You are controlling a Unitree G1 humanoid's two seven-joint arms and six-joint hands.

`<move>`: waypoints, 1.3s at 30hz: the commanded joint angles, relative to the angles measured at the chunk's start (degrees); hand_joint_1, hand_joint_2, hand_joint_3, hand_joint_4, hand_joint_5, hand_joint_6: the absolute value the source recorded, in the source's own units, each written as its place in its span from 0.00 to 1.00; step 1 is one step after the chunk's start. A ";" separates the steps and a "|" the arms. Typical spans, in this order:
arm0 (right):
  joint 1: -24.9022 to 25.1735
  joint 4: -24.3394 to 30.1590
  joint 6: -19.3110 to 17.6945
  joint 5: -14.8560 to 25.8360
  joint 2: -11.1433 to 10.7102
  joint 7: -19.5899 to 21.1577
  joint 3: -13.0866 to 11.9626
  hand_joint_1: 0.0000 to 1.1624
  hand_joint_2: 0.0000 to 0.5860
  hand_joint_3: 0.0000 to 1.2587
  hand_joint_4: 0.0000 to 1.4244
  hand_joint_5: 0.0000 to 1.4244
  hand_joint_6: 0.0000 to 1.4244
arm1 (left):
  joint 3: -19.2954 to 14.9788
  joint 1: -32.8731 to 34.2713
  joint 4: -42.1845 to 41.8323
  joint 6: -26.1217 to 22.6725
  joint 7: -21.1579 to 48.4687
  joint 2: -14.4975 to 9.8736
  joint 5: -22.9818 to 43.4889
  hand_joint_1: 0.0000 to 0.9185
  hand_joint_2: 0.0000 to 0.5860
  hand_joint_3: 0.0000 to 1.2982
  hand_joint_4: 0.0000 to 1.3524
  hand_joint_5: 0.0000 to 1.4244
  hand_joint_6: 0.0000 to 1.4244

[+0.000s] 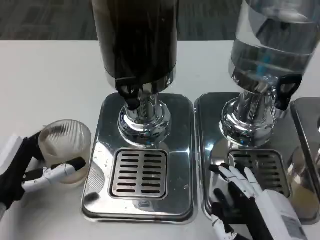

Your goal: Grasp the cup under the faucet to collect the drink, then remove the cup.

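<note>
Left hand (pixel 22 167) is gripping the cup (pixel 64 150), fingers wrapping around its lower body from the near side, thumb side going behind it. Cup is sitting upright on the white table (pixel 45 80), just left of the dark dispenser's base (pixel 140 160), touching or nearly touching the base edge; can't tell which. It's not sitting under the faucet (pixel 131 95), which is hanging over the drip grille (pixel 139 172) at the middle of that base. Cup is clear ribbed plastic, looking empty or near empty, hard to tell. Dark dispenser (pixel 136 37) is standing on its chrome column, tank showing dark liquid. Right hand (pixel 240 197) is resting open on the front of the second base (pixel 212 135), fingers spreading over its grille, holding nothing. Clear dispenser (pixel 272 40) is standing above it with a black tap (pixel 287 90) on its right side.
</note>
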State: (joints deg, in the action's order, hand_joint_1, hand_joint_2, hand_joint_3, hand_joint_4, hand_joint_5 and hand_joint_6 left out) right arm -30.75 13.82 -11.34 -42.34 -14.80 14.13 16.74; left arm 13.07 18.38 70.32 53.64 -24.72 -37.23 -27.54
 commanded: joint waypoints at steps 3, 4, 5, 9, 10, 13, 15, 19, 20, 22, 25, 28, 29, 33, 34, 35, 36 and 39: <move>-0.01 0.57 0.04 0.75 -0.79 -1.13 -0.68 0.51 0.95 0.12 0.06 0.00 0.11 | -1.22 -1.62 -1.14 2.55 -0.75 1.35 0.71 0.23 0.30 0.25 0.23 0.43 0.43; 0.11 0.58 0.09 0.86 -0.84 -1.35 -0.74 0.51 0.95 0.12 0.06 0.00 0.11 | -1.47 -1.81 -1.22 2.71 -0.71 1.48 0.89 0.23 0.30 0.25 0.23 0.44 0.43; 0.17 0.59 0.09 0.97 -0.90 -1.49 -0.78 0.51 0.95 0.12 0.06 0.00 0.11 | -1.64 -2.00 -1.35 2.85 -0.82 1.56 0.92 0.23 0.30 0.26 0.23 0.44 0.43; 0.39 0.63 -0.03 1.41 -1.12 -1.95 -0.90 0.51 0.95 0.12 0.06 0.00 0.11 | -2.36 -2.74 -1.88 3.30 -0.85 1.85 1.37 0.23 0.30 0.26 0.24 0.44 0.43; 0.43 0.67 0.00 1.32 -1.14 -1.97 -0.84 0.51 0.96 0.12 0.06 0.00 0.11 | -2.56 -2.92 -1.99 3.38 -0.89 1.85 1.47 0.23 0.30 0.26 0.24 0.44 0.43; 0.28 0.93 -0.03 1.51 -1.27 -2.22 -0.88 0.51 0.96 0.12 0.06 0.00 0.11 | -3.09 -3.52 -2.46 3.77 -1.12 1.83 1.54 0.23 0.30 0.26 0.24 0.44 0.43; 0.16 1.10 -0.07 1.73 -1.34 -2.34 -0.98 0.51 0.95 0.12 0.07 0.00 0.11 | -3.59 -3.94 -2.86 4.26 -1.11 1.77 1.68 0.23 0.29 0.26 0.24 0.44 0.44; 0.26 1.18 -0.10 1.77 -1.31 -2.47 -0.99 0.51 0.95 0.12 0.07 0.00 0.11 | -4.78 -4.85 -4.09 5.81 -1.14 1.49 2.32 0.23 0.29 0.26 0.24 0.44 0.44; 0.21 1.22 -0.09 1.82 -1.28 -2.53 -0.99 0.51 0.95 0.12 0.07 0.00 0.11 | -5.10 -5.14 -4.49 6.24 -1.12 1.41 2.52 0.23 0.29 0.26 0.24 0.44 0.44; 0.17 1.20 -0.18 1.97 -1.22 -2.53 -1.00 0.51 0.95 0.12 0.07 0.00 0.11 | -5.75 -5.65 -5.25 7.06 -1.00 1.25 2.91 0.23 0.29 0.26 0.24 0.44 0.44; 0.21 1.27 -0.16 2.14 -1.25 -2.76 -1.01 0.52 0.95 0.12 0.07 0.00 0.11 | -6.79 -6.34 -6.58 8.37 -0.48 1.06 3.54 0.23 0.29 0.26 0.25 0.45 0.44; 0.09 1.49 -0.23 2.26 -1.36 -2.92 -1.14 0.52 0.95 0.12 0.07 0.00 0.11 | -7.79 -7.03 -8.22 9.59 0.05 1.01 4.25 0.23 0.29 0.26 0.25 0.45 0.44; 0.16 1.55 -0.27 2.28 -1.38 -2.94 -1.21 0.52 0.95 0.12 0.07 0.00 0.11 | -8.07 -7.09 -8.73 9.94 0.32 1.07 4.37 0.23 0.29 0.27 0.25 0.45 0.44; -0.13 2.06 -0.22 2.39 -1.48 -3.00 -1.60 0.52 0.95 0.12 0.07 0.00 0.12 | -8.70 -7.12 -10.18 10.57 1.71 1.59 4.38 0.22 0.29 0.27 0.25 0.45 0.45; -0.25 2.21 -0.15 2.38 -1.47 -3.01 -1.68 0.52 0.95 0.12 0.07 0.00 0.12 | -8.61 -6.94 -10.25 10.51 2.21 1.83 4.41 0.22 0.29 0.27 0.26 0.45 0.45; -0.43 2.35 -0.12 2.55 -1.43 -3.06 -1.77 0.53 0.95 0.12 0.07 0.00 0.12 | -8.57 -6.86 -10.34 10.47 2.58 2.00 4.46 0.22 0.29 0.27 0.26 0.45 0.45; -0.63 2.61 -0.09 2.51 -1.42 -3.06 -1.81 0.53 0.95 0.12 0.07 0.00 0.12 | -8.52 -6.71 -10.32 10.38 2.97 2.21 4.50 0.22 0.29 0.27 0.26 0.46 0.45; -1.14 3.22 -0.17 2.54 -1.42 -3.06 -1.93 0.53 0.95 0.12 0.07 0.00 0.12 | -8.24 -6.14 -10.16 10.00 3.81 2.90 4.20 0.22 0.29 0.27 0.26 0.46 0.45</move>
State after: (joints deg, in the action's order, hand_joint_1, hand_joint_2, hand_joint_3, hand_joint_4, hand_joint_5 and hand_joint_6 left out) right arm -31.17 16.14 -11.35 -40.43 -16.06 11.35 15.27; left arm 5.10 11.22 60.85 62.75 -21.66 -35.08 -24.18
